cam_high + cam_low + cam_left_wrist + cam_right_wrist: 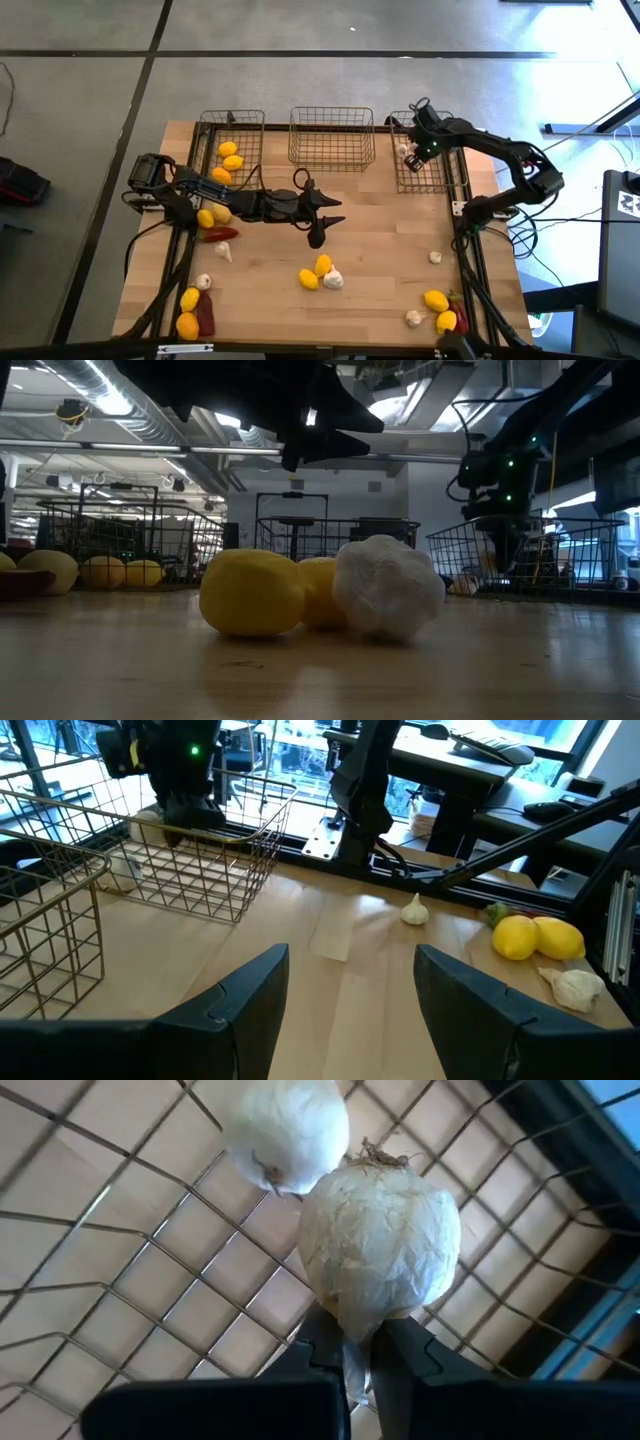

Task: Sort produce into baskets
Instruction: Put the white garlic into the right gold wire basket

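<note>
Right, nearest the front edge lie loose lemons, a chili and garlic, and a little pile (321, 274) of two lemons and a garlic bulb at mid-table. Just beyond, the left gripper (318, 222) hovers with fingers half spread, holding nothing. Farther back on the right, the right gripper (362, 1352) is pinched on a garlic bulb (380, 1245) by its thin papery neck, over the right basket (447, 176), another bulb (286, 1130) lying inside. Light, dry, brittle-skinned, I'd say; a hold across the firm body looks safer than the neck.
</note>
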